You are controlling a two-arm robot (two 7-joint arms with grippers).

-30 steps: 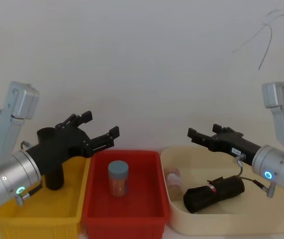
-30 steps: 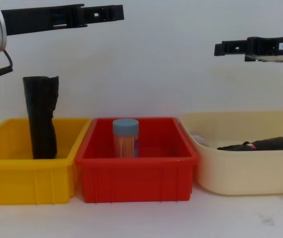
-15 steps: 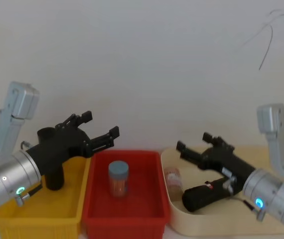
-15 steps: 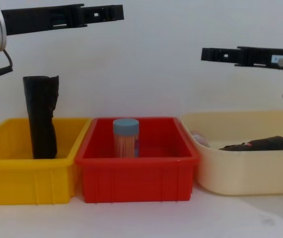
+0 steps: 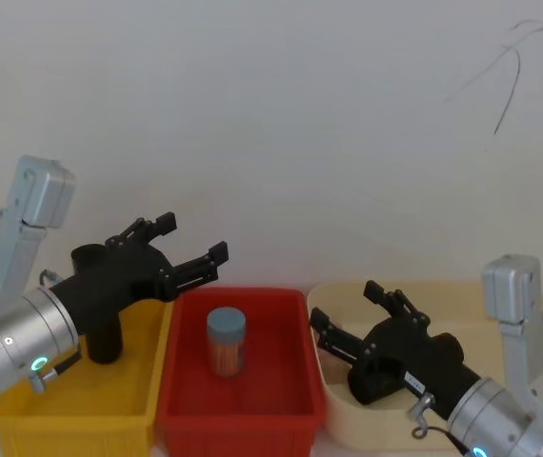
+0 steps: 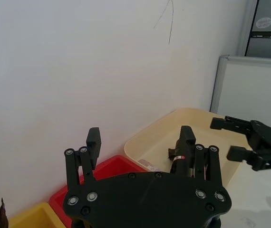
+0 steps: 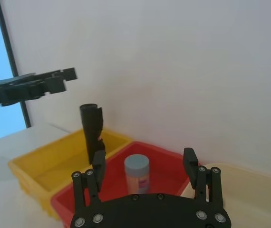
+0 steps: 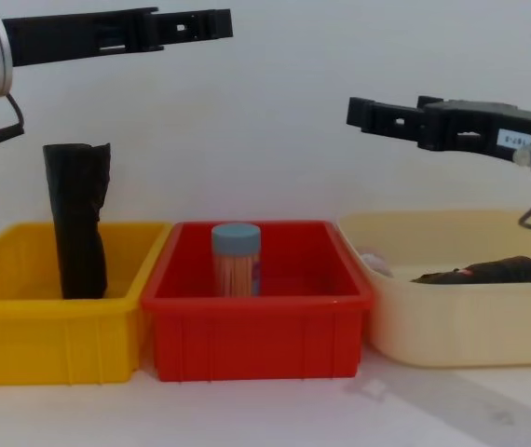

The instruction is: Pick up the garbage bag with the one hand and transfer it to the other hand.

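Since the earlier frames, the right gripper has swung inward and forward over the cream tub, its tips now above the tub's inner end next to the red bin; the left gripper has not shifted. Right gripper: 2 fingers spread apart, nothing between them, clear of the tub's contents in the chest view. Left gripper: 2 fingers apart and empty, raised above the junction of the yellow bin and the red bin.

Garbage bag: lying on its side in the cream tub, its red-and-white label band facing the chest camera, not touched by either gripper. In the head view it sits under the right gripper's body.

Other items: 1 plain black roll standing upright in the yellow bin; 1 blue-capped jar upright in the red bin.
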